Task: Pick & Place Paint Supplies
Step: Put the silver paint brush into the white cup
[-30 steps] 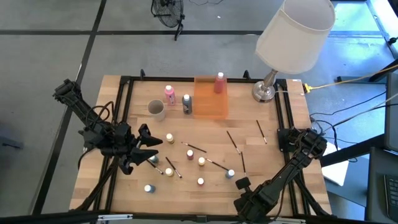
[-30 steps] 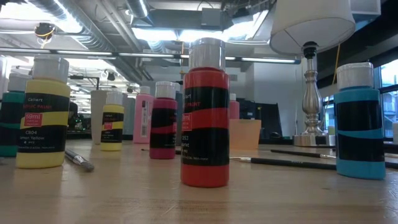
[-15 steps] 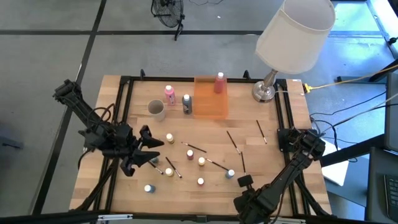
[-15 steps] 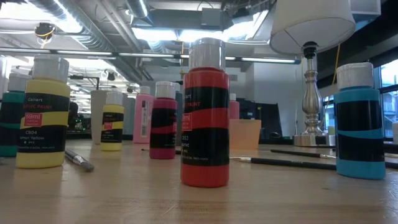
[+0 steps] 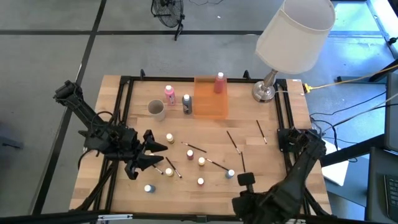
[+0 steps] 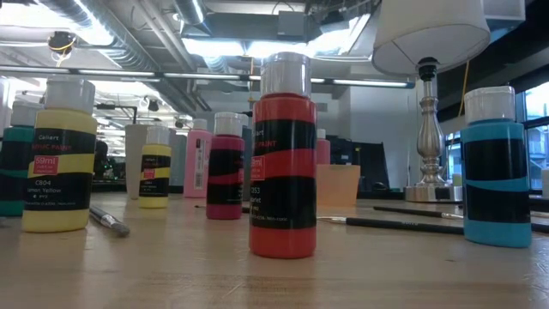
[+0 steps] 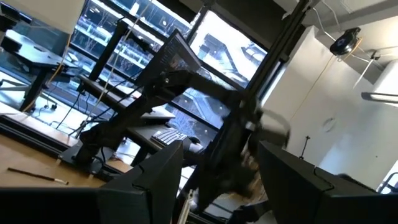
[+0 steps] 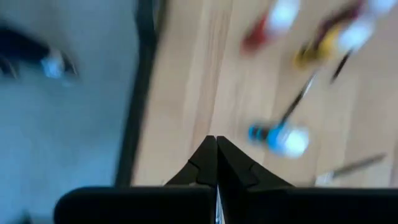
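Note:
Several small paint bottles (image 5: 190,154) stand upright on their bases in the middle of the wooden table, with thin dark brushes (image 5: 231,140) lying flat among them. In the low view a red bottle (image 6: 283,154), a yellow one (image 6: 58,159) and a blue one (image 6: 496,167) stand nearest. Two pink bottles (image 5: 170,94) and a dark bottle (image 5: 187,104) stand farther back. My left gripper (image 5: 155,155) hangs open over the table's left part, holding nothing. My right gripper (image 5: 246,180) is shut on a thin brush above the near edge, with a blue bottle (image 8: 280,138) ahead of its tips (image 8: 216,155).
An orange see-through bin (image 5: 210,98) at the far middle holds one pink bottle (image 5: 219,83). A grey cup (image 5: 156,109) stands left of it. A white-shaded lamp (image 5: 292,37) on a metal base (image 5: 263,93) stands at the far right corner. Black rails (image 5: 124,112) run along the table's sides.
My right gripper has risen from the near edge and tipped to point more steeply down at the table. It has lifted a brush; no bottle or other brush has moved.

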